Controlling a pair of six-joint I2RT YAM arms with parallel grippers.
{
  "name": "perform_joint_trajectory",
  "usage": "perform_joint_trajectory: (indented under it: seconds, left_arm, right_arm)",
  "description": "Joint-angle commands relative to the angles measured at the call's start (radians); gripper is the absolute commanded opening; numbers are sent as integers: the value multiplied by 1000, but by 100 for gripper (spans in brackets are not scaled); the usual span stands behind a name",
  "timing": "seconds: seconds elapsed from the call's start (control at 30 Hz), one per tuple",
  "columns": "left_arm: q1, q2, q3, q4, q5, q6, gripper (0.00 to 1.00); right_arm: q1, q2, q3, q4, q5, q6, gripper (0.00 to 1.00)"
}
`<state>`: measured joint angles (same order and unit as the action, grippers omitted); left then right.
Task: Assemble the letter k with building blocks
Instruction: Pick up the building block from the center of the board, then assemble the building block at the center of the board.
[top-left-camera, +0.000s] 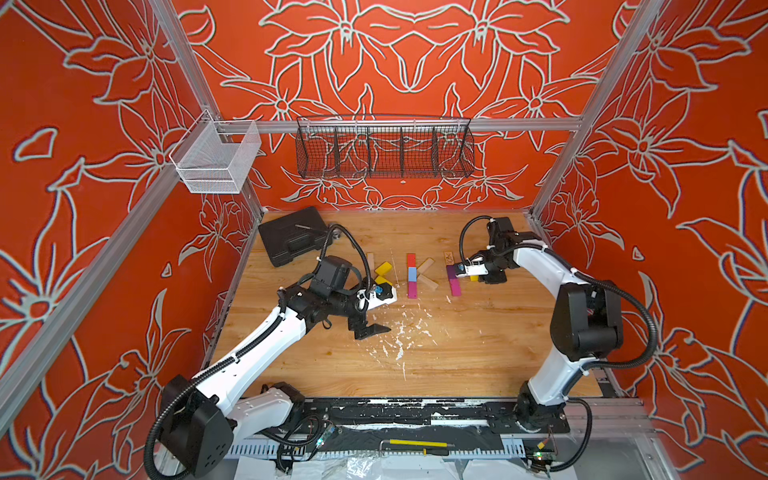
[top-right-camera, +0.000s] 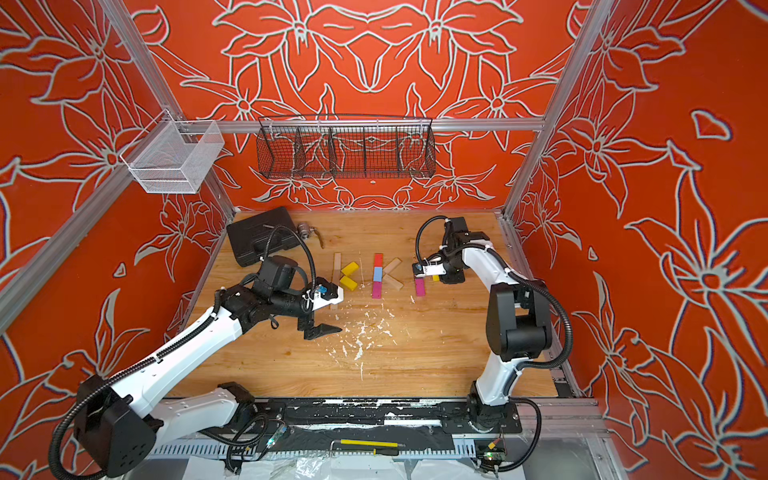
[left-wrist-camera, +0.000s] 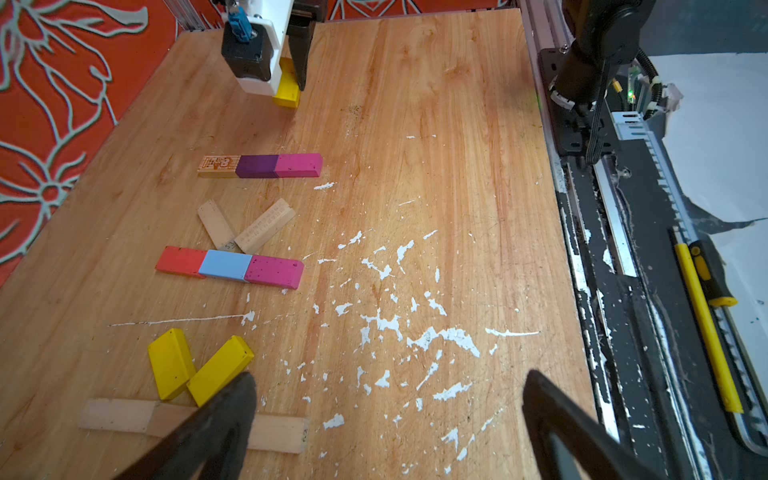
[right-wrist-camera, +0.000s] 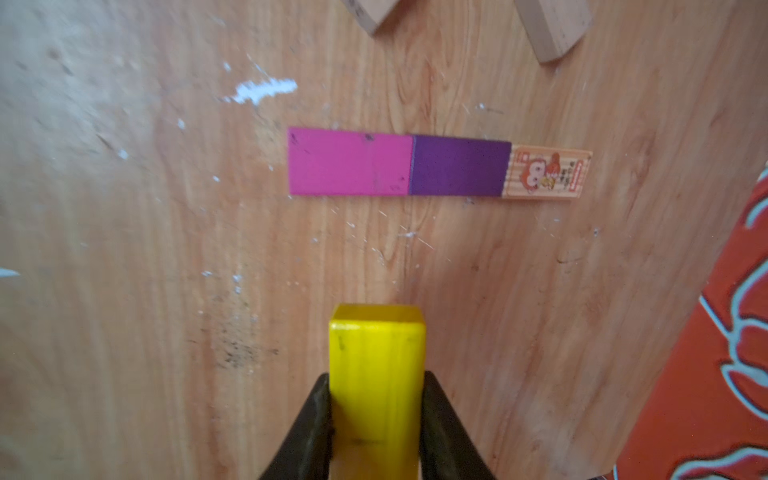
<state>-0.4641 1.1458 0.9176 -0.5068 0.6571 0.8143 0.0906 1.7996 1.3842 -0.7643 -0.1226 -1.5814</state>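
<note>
The left claw (left-wrist-camera: 386, 390) hangs spread over the yellow-armed, pale-wood letter (left-wrist-camera: 170, 365). Rightward, the right claw (right-wrist-camera: 376, 399) pinches a yellow wooden block (right-wrist-camera: 376, 345) near the magenta, purple and printed-wood stem (right-wrist-camera: 415, 166), seemingly clear of the wooden surface (right-wrist-camera: 166, 249). Set down askew, it could knock those loose bars apart.

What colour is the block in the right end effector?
Yellow. The block shows best in the right wrist view.
</note>
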Motion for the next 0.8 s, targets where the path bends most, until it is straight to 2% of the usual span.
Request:
perform_joint_trajectory:
  seconds: [0.0, 0.3, 0.43, 0.6, 0.77]
  left_arm:
    - [4, 12, -8, -1, 23, 31, 97]
    - [11, 50, -6, -1, 13, 39, 97]
    - [20, 68, -3, -1, 17, 39, 97]
    - [22, 84, 6, -1, 21, 36, 97]
    - [22, 83, 15, 25, 27, -1, 97]
  right_arm:
    - [-1, 79, 47, 33, 51, -142, 27]
    - [0, 278, 201, 13, 43, -218, 27]
    - [-2, 328, 239, 3, 36, -224, 31]
    - [0, 339, 263, 2, 27, -190, 43]
    - [3, 278, 252, -23, -4, -121, 45]
